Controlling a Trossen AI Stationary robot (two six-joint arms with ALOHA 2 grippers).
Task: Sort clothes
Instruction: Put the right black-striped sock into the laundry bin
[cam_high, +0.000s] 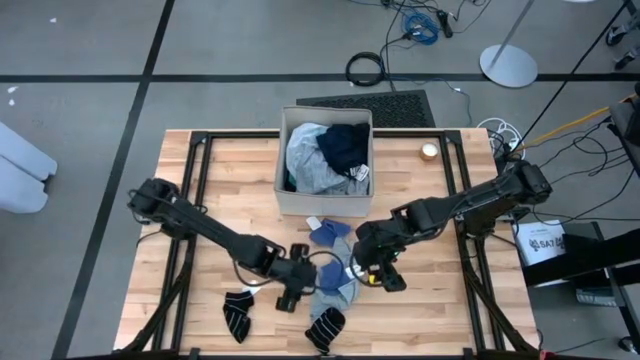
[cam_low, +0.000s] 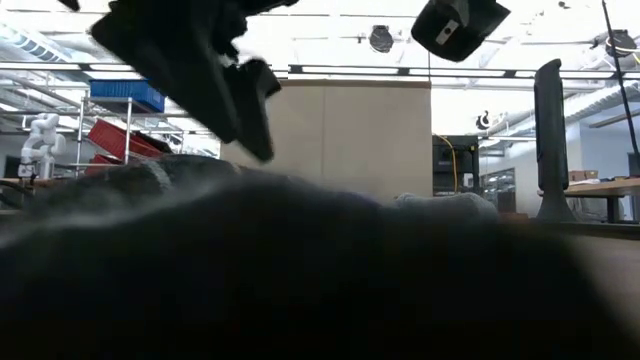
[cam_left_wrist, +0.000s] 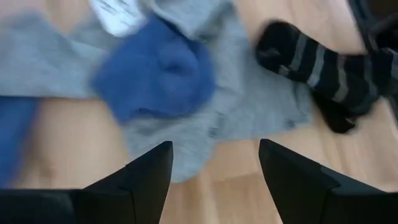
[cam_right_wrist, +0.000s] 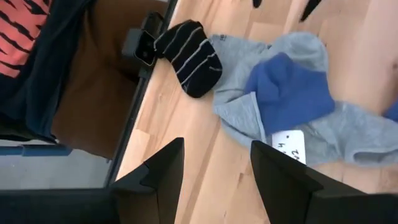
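We have the left gripper (cam_high: 290, 297) low over the near-centre of the table, fingers partly open and nothing between them. The right gripper (cam_high: 385, 277) hovers just across from it, fingers partly apart, also holding nothing. Both bracket the grey-and-blue garment (cam_high: 335, 283) lying flat between them, probably lining up a pick.

Going outward, a black striped sock (cam_high: 326, 329) lies just nearer the table edge, and a second striped sock (cam_high: 238, 315) sits off to the left. Behind stands the beige fabric box (cam_high: 323, 203), already loaded with pale grey and navy pieces, so sorting looks well under way.

The left wrist view shows the garment's blue patch (cam_left_wrist: 155, 74) directly ahead of its fingers. The right wrist view adds a white tag (cam_right_wrist: 289, 148) on the fabric. The low view is mostly blocked by dark cloth.
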